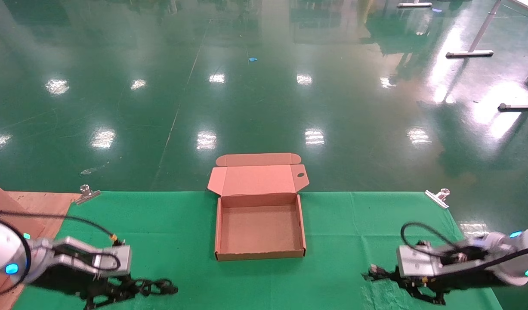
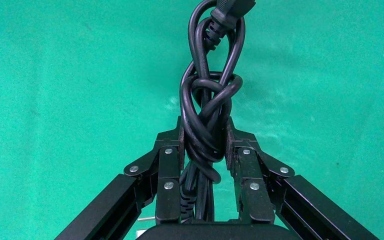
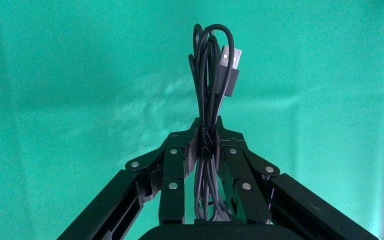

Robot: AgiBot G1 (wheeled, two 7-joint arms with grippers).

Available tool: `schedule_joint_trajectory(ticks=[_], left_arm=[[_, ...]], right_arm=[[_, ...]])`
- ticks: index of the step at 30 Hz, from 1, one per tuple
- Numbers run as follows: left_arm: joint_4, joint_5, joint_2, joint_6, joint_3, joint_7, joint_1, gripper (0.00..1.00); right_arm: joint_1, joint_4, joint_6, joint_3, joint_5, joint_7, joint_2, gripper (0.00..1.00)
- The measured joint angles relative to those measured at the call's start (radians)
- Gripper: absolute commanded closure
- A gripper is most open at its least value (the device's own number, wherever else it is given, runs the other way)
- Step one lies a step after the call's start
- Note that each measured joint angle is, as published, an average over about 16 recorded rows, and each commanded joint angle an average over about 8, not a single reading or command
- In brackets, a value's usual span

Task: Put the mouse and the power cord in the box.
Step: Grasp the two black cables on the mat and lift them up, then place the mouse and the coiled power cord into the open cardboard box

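From the head view, the box (image 1: pixel 259 228) sits open on the green surface (image 1: pixel 341 224), midway along its far edge, with the lid flap folded back past that edge and the small oval hole showing in one of its tabs. Nothing lies inside it. The left tool (image 1: pixel 130 288) is low at the near left corner of the surface, and a dark bundle, the power cord (image 1: pixel 154 287), pokes out from it toward the middle. The right tool (image 1: pixel 382 274) is low at the near right corner, with something dark at its tip that I cannot make out from here. Two metal clips (image 1: pixel 86 193) pin the cloth at the far corners (one each side).

In the left wrist view, the left tool (image 2: pixel 204 142) is clenched on the power cord (image 2: pixel 207 100), a thick black cable knotted into loops, its moulded plug end running away from the fingers (image 2: pixel 169 165) over the green cloth.

In the right wrist view, the right tool (image 3: pixel 207 140) is clamped on a thin black cable (image 3: pixel 207 85) folded into a slim hank, a USB plug (image 3: pixel 229 67) lying at its far end. The mouse body itself I cannot see in any view.
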Motion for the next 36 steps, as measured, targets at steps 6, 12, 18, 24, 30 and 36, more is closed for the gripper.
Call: schedule_joint_trajectory(ticks=[6,12,18,24,30,36], left_arm=[[-0.142,-0.010,-0.002,0.120,0.002,-0.054,-0.079,1.00],[-0.379,-0.031,-0.017,0.211,0.005,-0.174,-0.147,1.00],[-0.681,-0.054,-0.060,0.243,0.011,-0.364,-0.177,1.00],[-0.943,-0.074,-0.112,0.230,0.019,-0.550,-0.170,1.00],[-1.078,-0.058,-0.129,0.162,0.028,-0.646,-0.126,1.00],[-1.094,0.029,-0.092,0.003,0.040,-0.679,-0.046,1.00]], right_arm=[[0.044,0.189,-0.070,0.037,0.068,0.101,0.027,1.00],[0.109,0.339,-0.111,0.048,0.091,0.213,-0.007,1.00],[0.182,0.415,-0.138,0.036,0.081,0.296,-0.074,1.00],[0.232,0.437,-0.154,0.018,0.064,0.339,-0.124,1.00],[0.256,0.431,-0.165,0.009,0.063,0.345,-0.133,1.00],[0.261,0.418,-0.168,0.008,0.070,0.333,-0.119,1.00]])
